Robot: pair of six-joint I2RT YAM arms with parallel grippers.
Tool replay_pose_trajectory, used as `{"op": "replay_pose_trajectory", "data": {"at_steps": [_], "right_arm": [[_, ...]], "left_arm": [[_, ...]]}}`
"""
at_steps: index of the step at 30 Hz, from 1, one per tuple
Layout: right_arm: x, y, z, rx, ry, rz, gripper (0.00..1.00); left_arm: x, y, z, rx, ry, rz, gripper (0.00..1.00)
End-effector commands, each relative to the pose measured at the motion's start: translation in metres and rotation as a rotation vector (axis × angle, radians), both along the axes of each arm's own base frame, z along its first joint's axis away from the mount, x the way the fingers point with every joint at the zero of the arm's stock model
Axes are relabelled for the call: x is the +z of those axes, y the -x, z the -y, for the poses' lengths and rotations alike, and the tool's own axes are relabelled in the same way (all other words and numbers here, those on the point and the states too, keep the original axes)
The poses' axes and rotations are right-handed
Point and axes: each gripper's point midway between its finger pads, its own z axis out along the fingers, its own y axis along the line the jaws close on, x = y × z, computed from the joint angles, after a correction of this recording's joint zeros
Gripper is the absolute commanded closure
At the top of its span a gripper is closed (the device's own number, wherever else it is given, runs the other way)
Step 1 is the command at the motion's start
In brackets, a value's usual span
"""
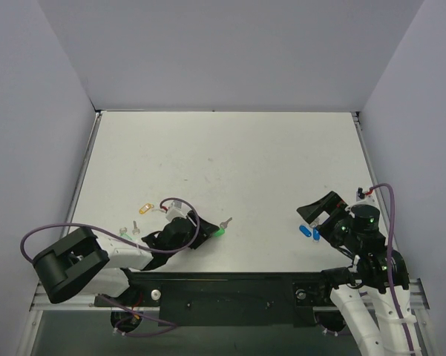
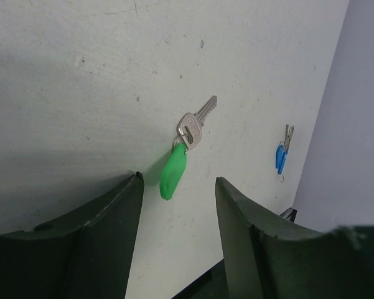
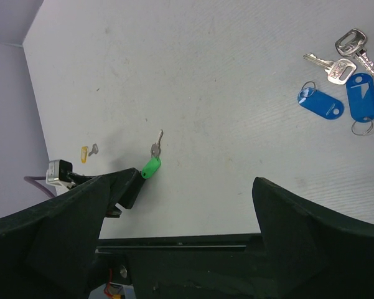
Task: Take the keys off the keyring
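At the near left of the table (image 1: 230, 156), the key (image 2: 196, 124) is seen joined to the green tag (image 2: 173, 173), not yet freed

Farther left a yellow tag (image 1: 143, 209) is passed over. The left gripper (image 2: 178, 180) is held with fingers apart and empty, the green tag lying flat just ahead between them, the key pointing away beyond it. The tag is best clamped low on its plastic body, so the thin ring is left exposed and nothing is shoved along. Further right the blue tags (image 3: 336, 103) are to be left alone. The right gripper (image 3: 196, 180) is likewise spread and empty, well apart, and would be needed to work the key round the ring
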Motion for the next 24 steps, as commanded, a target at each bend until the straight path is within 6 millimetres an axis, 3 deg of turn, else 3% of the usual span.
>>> {"op": "replay_pose_trajectory", "data": {"at_steps": [1,24], "right_arm": [[-0.002,-0.002,-0.004,0.015,-0.009,0.001,0.07],[-0.003,0.0,-0.005,0.025,-0.011,-0.003,0.07]], "left_arm": [[0.001,0.001,0.01,-0.017,0.032,-0.003,0.41],[-0.012,-0.002,0.023,-0.032,0.019,-0.025,0.54]]}}
